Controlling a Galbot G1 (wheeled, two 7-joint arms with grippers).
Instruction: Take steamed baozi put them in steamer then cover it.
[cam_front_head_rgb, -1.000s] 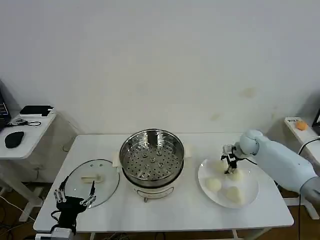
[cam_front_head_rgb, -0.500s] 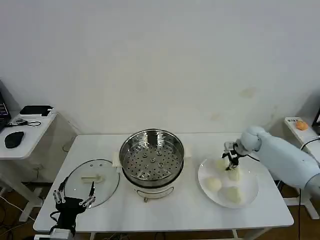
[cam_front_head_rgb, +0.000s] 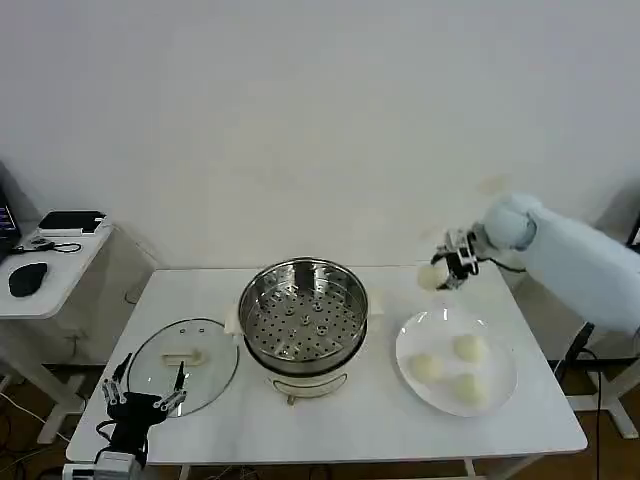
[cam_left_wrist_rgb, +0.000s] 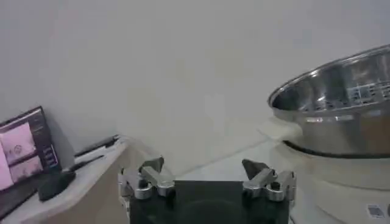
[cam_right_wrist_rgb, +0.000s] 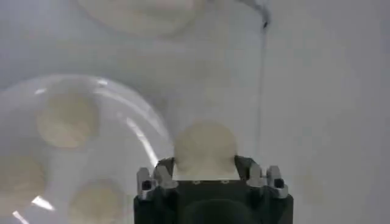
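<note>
So the right hand (cam_front_head_rgb: 447, 272) is up in the air above the counter (cam_front_head_rgb: 330, 410), between the steamer (cam_front_head_rgb: 303, 318) and the plate (cam_front_head_rgb: 412, 342), a bit toward the back wall. It's clamped on one steamed baozi (cam_front_head_rgb: 431, 277), and in the right wrist view that bun (cam_right_wrist_rgb: 205, 148) sits snug between the two fingers (cam_right_wrist_rgb: 159, 175), with the plate (cam_right_wrist_rgb: 140, 128) below and three more buns on it.

From the head view those three baozi (cam_front_head_rgb: 468, 348) are sitting in a loose cluster on the white plate, right of the steamer. The steamer itself is in the middle of the counter, uncovered, and its perforated basket floor has nothing on it.

The glass cover (cam_front_head_rgb: 183, 365) lies flat on the counter just left of the steamer, handle up.

The left hand (cam_front_head_rgb: 141, 396) hangs high over the front-left corner of the counter, just by the near edge of the cover, fingers spread apart and holding nothing. Its wrist view shows the steamer's steel wall (cam_left_wrist_rgb: 341, 115) off to one side.
</note>
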